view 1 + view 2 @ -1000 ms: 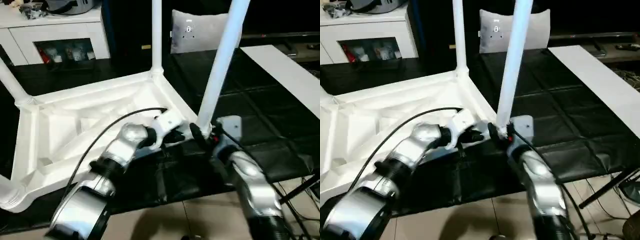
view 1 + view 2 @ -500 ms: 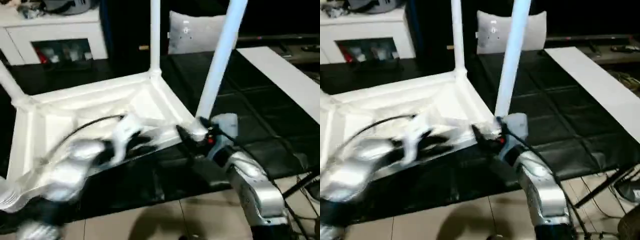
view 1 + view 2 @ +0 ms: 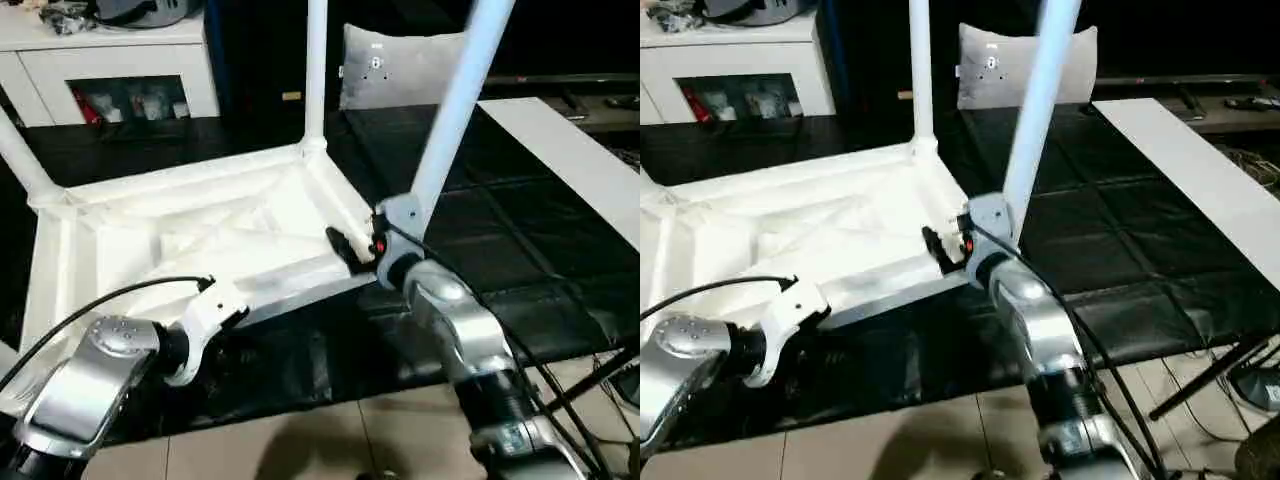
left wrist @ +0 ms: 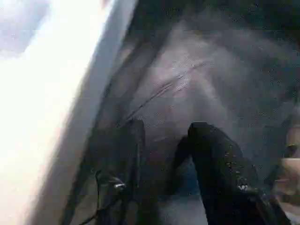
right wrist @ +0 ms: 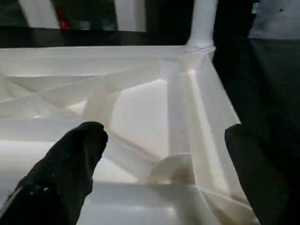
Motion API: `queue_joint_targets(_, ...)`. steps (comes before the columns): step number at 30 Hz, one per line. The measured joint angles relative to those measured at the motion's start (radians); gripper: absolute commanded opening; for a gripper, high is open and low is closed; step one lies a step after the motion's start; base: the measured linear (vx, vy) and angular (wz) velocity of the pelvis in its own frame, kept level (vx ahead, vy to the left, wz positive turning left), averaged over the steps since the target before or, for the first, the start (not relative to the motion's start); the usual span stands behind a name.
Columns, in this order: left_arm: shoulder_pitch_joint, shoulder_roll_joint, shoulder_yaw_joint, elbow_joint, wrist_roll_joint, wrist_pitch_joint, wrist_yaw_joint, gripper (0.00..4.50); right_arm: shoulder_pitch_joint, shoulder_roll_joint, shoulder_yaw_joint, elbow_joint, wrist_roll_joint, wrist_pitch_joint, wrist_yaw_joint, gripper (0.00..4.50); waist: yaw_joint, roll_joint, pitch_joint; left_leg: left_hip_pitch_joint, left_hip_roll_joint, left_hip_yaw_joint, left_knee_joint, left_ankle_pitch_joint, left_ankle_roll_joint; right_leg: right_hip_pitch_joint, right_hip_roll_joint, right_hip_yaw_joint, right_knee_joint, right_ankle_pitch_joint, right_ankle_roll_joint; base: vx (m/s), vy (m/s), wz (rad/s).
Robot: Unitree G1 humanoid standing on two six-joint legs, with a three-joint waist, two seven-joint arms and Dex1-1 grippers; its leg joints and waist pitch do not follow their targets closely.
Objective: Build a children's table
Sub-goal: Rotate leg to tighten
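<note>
The children's table lies upside down on a black mat, its ribbed white top point(image 3: 200, 225) facing up. Three white legs rise from corner sockets: one at the far corner point(image 3: 314, 70), one at the left point(image 3: 22, 160), one at the near right point(image 3: 450, 110), leaning right. My right gripper point(image 5: 164, 133) is open, its black fingers point(image 3: 937, 245) over the top's near-right edge, just left of that leg's base. My left gripper point(image 4: 168, 126) hangs over the mat beside the top's near edge, its fingers point(image 4: 211, 154) apart with nothing between them. Its white wrist housing point(image 3: 212, 310) sits in front of that edge.
A white cabinet point(image 3: 110, 60) stands at the back left and a grey-white cushion point(image 3: 400, 65) behind the table. A long white panel point(image 3: 570, 150) lies on the mat point(image 3: 500, 250) at the right. Tiled floor point(image 3: 330, 440) and cables point(image 3: 590, 380) are in front.
My left arm has drawn back leftward from the near-right leg's base, and its fingers have parted. My right gripper has shifted from that leg's base to over the top's edge.
</note>
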Motion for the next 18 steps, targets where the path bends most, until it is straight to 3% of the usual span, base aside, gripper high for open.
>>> queue_joint_targets(4, -0.01, -0.021, 0.008, 0.018, 0.015, -0.002, 0.06, 1.78, -0.061, -0.005, -0.049, 0.102, 0.0, -0.045, -0.069, 4.5, 0.008, 0.0, 0.0, -0.001, -0.001, 0.0, 0.001, 0.0, 0.0, 0.001, -0.001, 0.0, 0.0, 0.0, 0.0, 0.0, 0.0, 0.0)
queue_joint_targets(10, -0.024, -0.023, 0.007, 0.043, 0.019, -0.014, 0.097, 1.78, -0.078, -0.06, -0.092, 0.166, -0.001, -0.097, -0.091, 4.5, 0.029, 0.0, 0.0, -0.001, -0.001, 0.0, 0.002, 0.0, 0.0, 0.001, -0.001, 0.0, 0.001, 0.0, 0.0, 0.0, 0.0, 0.0)
queue_joint_targets(15, -0.076, -0.094, 0.004, 0.123, 0.038, -0.083, 0.191, 1.78, -0.122, -0.182, -0.153, 0.277, 0.003, -0.159, -0.099, 4.5, 0.05, 0.001, 0.001, -0.002, -0.001, 0.0, 0.008, 0.0, 0.001, 0.004, -0.002, 0.001, 0.001, 0.001, 0.0, 0.0, 0.0, 0.0)
queue_joint_targets(18, -0.093, -0.101, 0.015, 0.137, 0.051, -0.11, 0.235, 1.78, -0.132, -0.259, -0.201, 0.319, 0.003, -0.186, -0.103, 4.5, 0.05, 0.001, 0.001, -0.002, -0.001, 0.0, 0.009, 0.0, 0.001, 0.005, -0.002, 0.003, 0.001, 0.001, 0.0, 0.0, 0.0, 0.0)
